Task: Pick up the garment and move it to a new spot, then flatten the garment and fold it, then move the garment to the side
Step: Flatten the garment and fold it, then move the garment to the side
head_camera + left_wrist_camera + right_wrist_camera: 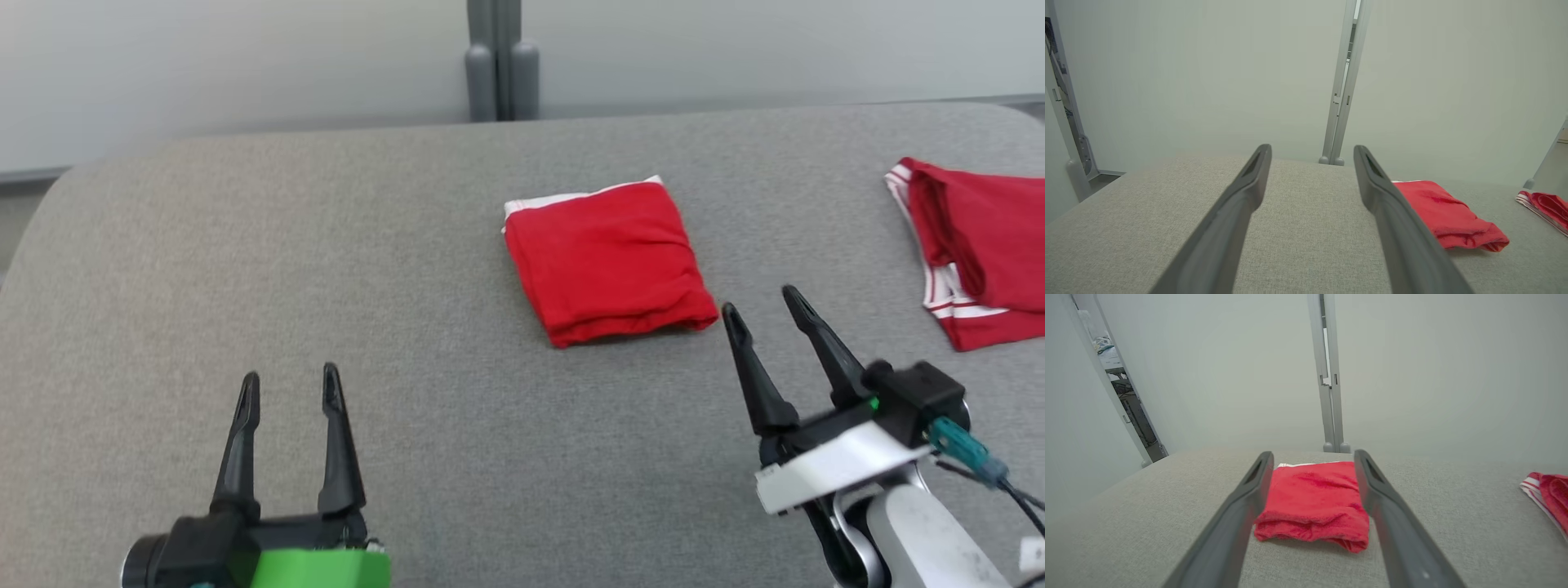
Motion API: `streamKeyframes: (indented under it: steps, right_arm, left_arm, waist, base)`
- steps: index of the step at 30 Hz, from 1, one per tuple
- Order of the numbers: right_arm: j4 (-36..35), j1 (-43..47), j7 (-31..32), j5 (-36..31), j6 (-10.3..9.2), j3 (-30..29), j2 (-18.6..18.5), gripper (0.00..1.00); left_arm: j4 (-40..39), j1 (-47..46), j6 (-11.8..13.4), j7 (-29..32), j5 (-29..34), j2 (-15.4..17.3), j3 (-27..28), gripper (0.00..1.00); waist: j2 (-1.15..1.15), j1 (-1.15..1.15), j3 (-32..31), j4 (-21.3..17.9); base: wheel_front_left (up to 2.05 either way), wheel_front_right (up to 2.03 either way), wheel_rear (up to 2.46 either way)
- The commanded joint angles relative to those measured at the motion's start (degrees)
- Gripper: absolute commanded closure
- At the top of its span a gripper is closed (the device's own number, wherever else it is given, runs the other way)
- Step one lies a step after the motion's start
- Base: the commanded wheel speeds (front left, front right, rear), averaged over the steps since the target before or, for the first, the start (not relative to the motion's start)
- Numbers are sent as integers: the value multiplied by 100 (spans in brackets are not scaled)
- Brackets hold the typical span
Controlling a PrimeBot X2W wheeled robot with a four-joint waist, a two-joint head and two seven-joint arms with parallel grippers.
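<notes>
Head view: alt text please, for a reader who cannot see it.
A folded red garment lies on the grey fabric surface, the open right gripper poised beside its near right corner. The open left gripper is at lower left; a second red garment, folded, lies at the right edge.

Inside what looks like a robotics test lab, judging by pale partition panels (245, 57) joined at a grey metal post (502, 65) beyond the far edge of a grey fabric-covered table (326, 269), with cluttered equipment (1133, 406) glimpsed past its left corner.
</notes>
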Motion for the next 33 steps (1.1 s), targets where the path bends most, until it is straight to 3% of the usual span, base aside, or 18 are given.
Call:
streamKeyframes:
  steps: [1, 9, 18, 33]
  right_arm:
    - [-89, 204, -10, -84, -4, -149, 66, 0]
    - [-518, 984, -11, -486, -5, -604, 189, 0]
    - [-471, 1551, -11, -867, -5, -944, 507, 0]
    - [-218, 1435, -11, -801, -5, -780, 396, 0]
  left_arm:
    - [-54, 241, -12, -15, 46, 13, 55, 0]
    - [83, 791, -217, -15, 168, 13, 142, 0]
    - [479, 809, -496, -15, 501, 14, 188, 0]
    - [475, 582, -459, -15, 527, 14, 13, 0]
  waist:
    - [0, 0, -369, -335]
    - [0, 0, -603, -367]
    - [0, 0, -652, -228]
    - [0, 0, -504, -81]
  base:
    - [0, 0, 0]
    - [0, 0, 0]
    - [0, 0, 0]
    - [0, 0, 0]
